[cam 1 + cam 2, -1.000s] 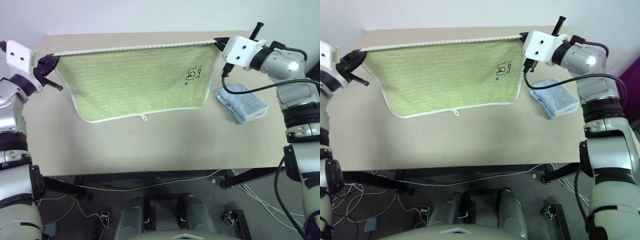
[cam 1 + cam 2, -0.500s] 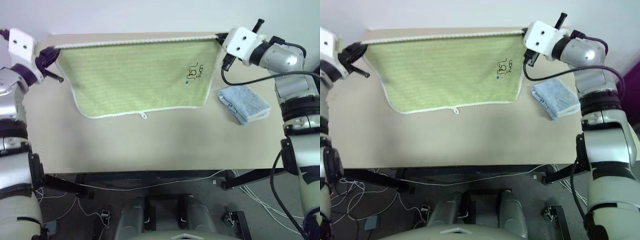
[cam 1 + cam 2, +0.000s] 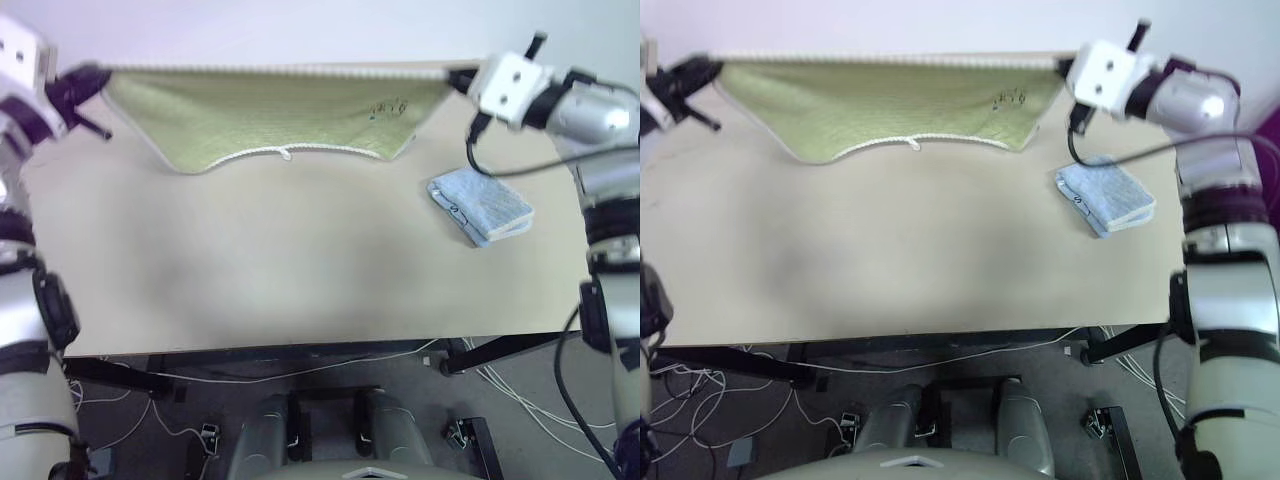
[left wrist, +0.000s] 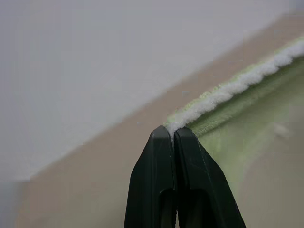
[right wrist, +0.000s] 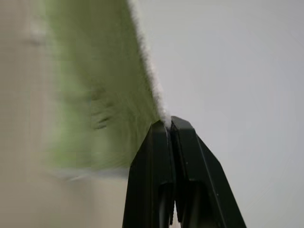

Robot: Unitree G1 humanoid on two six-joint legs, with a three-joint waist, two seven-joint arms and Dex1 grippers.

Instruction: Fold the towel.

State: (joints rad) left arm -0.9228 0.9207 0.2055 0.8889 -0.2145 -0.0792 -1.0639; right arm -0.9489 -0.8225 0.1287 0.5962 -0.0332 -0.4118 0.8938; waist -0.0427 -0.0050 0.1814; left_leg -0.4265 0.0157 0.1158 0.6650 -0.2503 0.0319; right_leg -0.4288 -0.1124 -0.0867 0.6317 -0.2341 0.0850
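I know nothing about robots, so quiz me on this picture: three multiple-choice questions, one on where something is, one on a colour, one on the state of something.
1. Where does the small folded towel lie?
A. on the table, toward the robot's right
B. under the green towel
C. on the floor

2. What colour is the corded edging of the held towel?
A. red
B. white
C. black

3. How is the held towel supported?
A. lying flat on the table
B. bunched in one end effector
C. stretched between the left end effector and the right end effector, each shut on a top corner

Answers:
1. A: the light-blue folded towel rests on the tabletop below the right arm.
2. B: a white cord runs along the top and bottom edges.
3. C: both wrist views show black fingers pinched on the white edging, with the cloth taut between them.
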